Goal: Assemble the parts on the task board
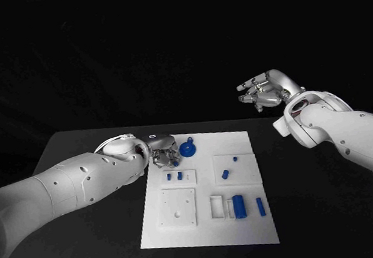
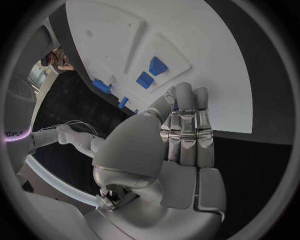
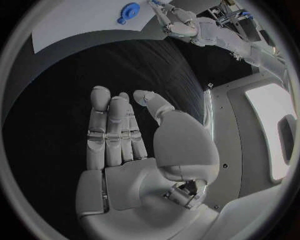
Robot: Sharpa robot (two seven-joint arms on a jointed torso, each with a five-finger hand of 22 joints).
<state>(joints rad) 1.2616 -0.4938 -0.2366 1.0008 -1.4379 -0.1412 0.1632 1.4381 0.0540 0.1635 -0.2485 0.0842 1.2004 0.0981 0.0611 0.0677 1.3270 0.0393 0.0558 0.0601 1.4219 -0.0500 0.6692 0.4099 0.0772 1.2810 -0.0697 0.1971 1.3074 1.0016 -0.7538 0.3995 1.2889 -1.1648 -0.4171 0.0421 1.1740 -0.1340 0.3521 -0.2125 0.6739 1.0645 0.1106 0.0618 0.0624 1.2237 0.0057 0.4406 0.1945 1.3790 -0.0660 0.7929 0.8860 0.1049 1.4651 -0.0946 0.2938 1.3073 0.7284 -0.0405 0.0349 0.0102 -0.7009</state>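
Note:
The white task board (image 1: 203,190) lies in the middle of the table. My left hand (image 1: 162,152) hangs over its far left corner, fingers pointing down, next to a round blue part (image 1: 188,148). In the left wrist view the left hand (image 2: 181,130) has its thumb pressed against its straight fingers, with a speck of a small blue part (image 2: 175,106) pinched between them. My right hand (image 1: 264,92) is raised off to the far right of the board; its closed fingers (image 3: 109,130) hold nothing.
Small blue pegs (image 1: 173,176) stand in a recess of the board; two more (image 1: 230,167) sit on a square plate. A blue cylinder (image 1: 240,206) and a blue bar (image 1: 261,206) lie near the front right, beside a white square plate (image 1: 177,207).

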